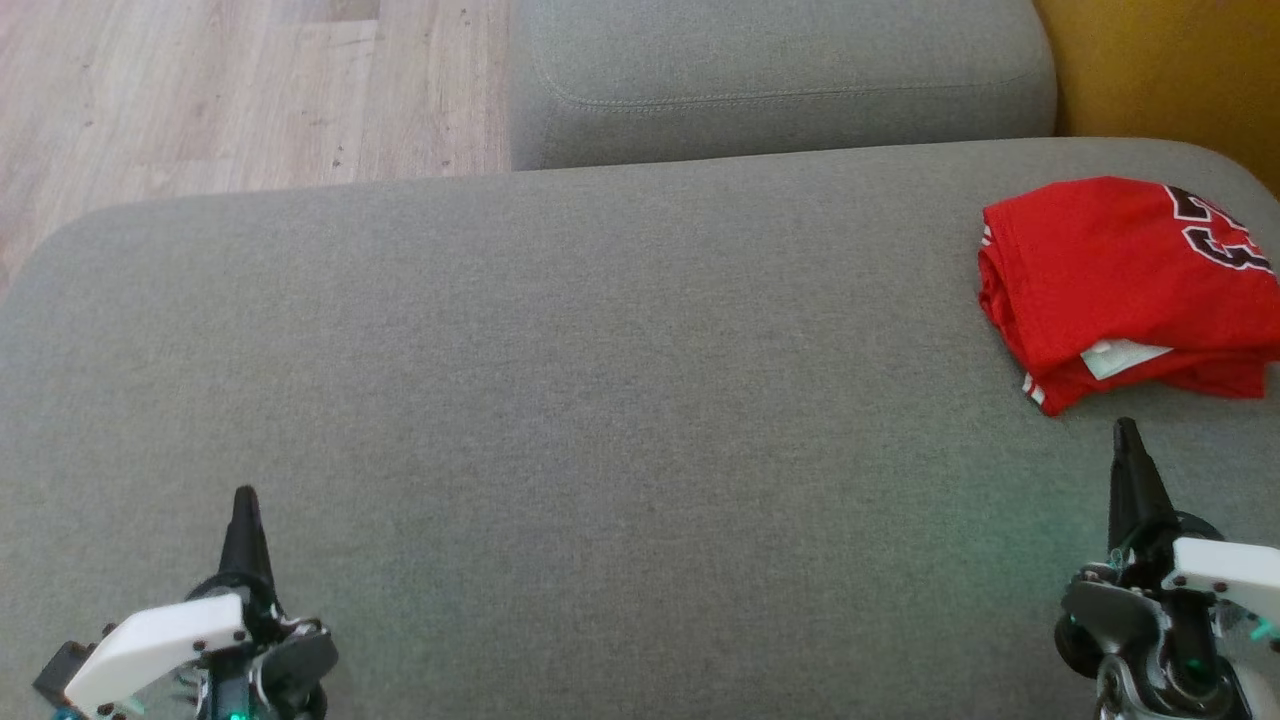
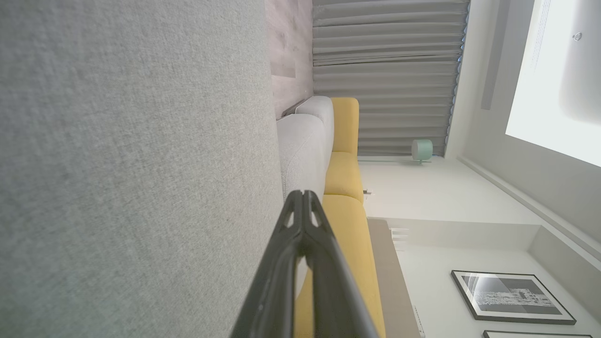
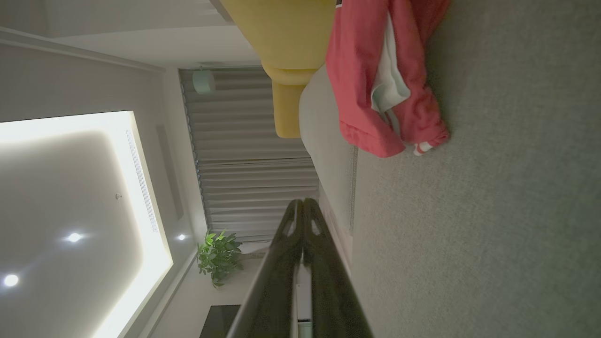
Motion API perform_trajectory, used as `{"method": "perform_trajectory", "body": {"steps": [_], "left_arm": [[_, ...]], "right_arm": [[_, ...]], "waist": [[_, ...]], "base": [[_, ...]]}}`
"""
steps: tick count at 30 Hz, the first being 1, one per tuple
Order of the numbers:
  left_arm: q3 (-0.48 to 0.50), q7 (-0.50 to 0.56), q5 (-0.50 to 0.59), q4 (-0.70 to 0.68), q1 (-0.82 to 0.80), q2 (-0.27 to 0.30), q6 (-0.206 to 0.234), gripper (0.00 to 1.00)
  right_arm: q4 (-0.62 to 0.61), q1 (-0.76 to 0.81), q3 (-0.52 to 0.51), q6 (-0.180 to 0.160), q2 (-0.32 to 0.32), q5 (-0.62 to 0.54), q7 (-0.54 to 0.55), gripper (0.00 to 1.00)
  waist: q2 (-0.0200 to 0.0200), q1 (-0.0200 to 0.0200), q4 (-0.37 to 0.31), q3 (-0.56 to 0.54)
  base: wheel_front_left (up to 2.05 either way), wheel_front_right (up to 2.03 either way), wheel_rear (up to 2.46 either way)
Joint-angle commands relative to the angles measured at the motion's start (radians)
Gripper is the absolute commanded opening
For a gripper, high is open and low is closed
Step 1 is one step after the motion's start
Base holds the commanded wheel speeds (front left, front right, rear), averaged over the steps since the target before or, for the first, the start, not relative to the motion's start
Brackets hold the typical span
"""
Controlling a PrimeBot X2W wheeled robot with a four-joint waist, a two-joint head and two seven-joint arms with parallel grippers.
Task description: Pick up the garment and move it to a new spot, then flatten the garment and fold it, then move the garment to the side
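Observation:
The garment point(image 1: 1125, 285) is a red jersey with dark lettering, folded into a compact stack at the far right of the grey sofa cushion point(image 1: 560, 380). The right wrist view shows its folded edge, the garment point(image 3: 380, 80), with a white label inside. My right gripper point(image 1: 1127, 432) is shut and empty, just below the garment and apart from it. At the lower left, far from the garment, my left gripper point(image 1: 245, 497) is also shut with nothing in it. Both pairs of tips meet in the wrist views: left gripper point(image 2: 303, 193), right gripper point(image 3: 303, 202).
A second grey cushion point(image 1: 780, 80) lies behind the seat. Wooden floor point(image 1: 230, 90) shows at the upper left and a yellow seat point(image 1: 1170, 70) at the upper right. Curtains point(image 2: 385, 75) and framed pictures point(image 2: 512, 298) line the room's wall.

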Motion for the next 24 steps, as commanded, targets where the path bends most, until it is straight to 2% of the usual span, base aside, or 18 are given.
{"method": "perform_trajectory", "body": {"steps": [1,24], "left_arm": [[0.04,0.004,-0.001,-0.029,-0.048,0.004,-0.007,0.0],[0.042,0.006,0.0,-0.029,-0.048,0.003,-0.007,0.0]], "right_arm": [[-0.031,-0.049,0.016,-0.001,-0.011,-0.005,0.01,0.0],[-0.031,-0.05,0.011,-0.001,-0.008,-0.009,0.014,0.0]], "waist": [[0.0,0.0,0.0,0.0],[0.0,0.0,0.0,0.0]], "base": [[0.0,0.0,0.0],[0.0,0.0,0.0]]}}
